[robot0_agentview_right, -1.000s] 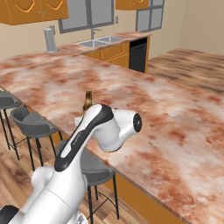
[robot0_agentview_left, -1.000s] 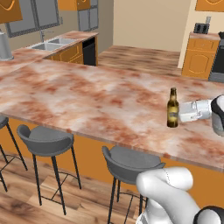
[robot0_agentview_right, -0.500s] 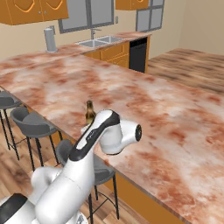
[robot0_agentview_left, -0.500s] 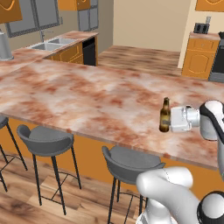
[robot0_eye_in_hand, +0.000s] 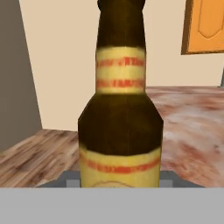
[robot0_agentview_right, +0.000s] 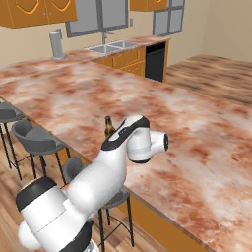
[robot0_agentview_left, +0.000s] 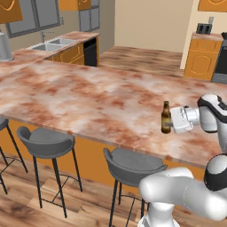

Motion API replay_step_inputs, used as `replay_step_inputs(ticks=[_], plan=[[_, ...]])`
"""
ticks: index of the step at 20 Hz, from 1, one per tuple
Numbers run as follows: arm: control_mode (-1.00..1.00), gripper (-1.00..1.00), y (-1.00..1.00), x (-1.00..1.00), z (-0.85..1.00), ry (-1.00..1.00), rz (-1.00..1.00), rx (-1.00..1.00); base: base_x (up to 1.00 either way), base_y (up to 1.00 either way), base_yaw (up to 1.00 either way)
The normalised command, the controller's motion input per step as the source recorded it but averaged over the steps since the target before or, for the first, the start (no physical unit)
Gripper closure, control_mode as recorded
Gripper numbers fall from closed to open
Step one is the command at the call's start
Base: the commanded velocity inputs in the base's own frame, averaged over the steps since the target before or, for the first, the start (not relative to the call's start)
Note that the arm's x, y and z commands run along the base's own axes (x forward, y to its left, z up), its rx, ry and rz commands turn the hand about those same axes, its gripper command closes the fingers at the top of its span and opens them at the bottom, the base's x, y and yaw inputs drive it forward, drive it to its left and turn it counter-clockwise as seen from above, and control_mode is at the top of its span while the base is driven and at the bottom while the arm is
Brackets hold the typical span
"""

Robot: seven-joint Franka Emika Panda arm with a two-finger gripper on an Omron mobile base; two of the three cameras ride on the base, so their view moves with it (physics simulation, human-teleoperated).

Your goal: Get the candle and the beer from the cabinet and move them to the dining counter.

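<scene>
Clearly my gripper point(robot0_agentview_left: 174, 120) is clenched on the beer point(robot0_agentview_left: 166, 117), upright over the dining counter's point(robot0_agentview_left: 88, 95) near edge. Letting go before its base sits flat could topple it off that edge toward the stools point(robot0_agentview_left: 46, 142). My fingertips and the bottle's bottom are hidden, so I cannot tell whether it touches the stone.
</scene>
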Motion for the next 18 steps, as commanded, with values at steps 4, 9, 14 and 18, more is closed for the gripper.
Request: replay_step_inputs(ticks=[4,9,14,18], plan=[[-1.0,1.0,-0.09,0.37,-0.3,0.0,0.0,-0.05,0.0,0.0,0.0],[-1.0,1.0,-0.05,0.25,-0.43,0.0,0.0,-0.03,0.0,0.0,0.0],[-1.0,1.0,0.0,0.31,-0.44,0.0,0.0,0.0,0.0,0.0,0.0],[-1.0,1.0,-0.04,0.4,-0.32,0.0,0.0,0.0,0.0,0.0,0.0]])
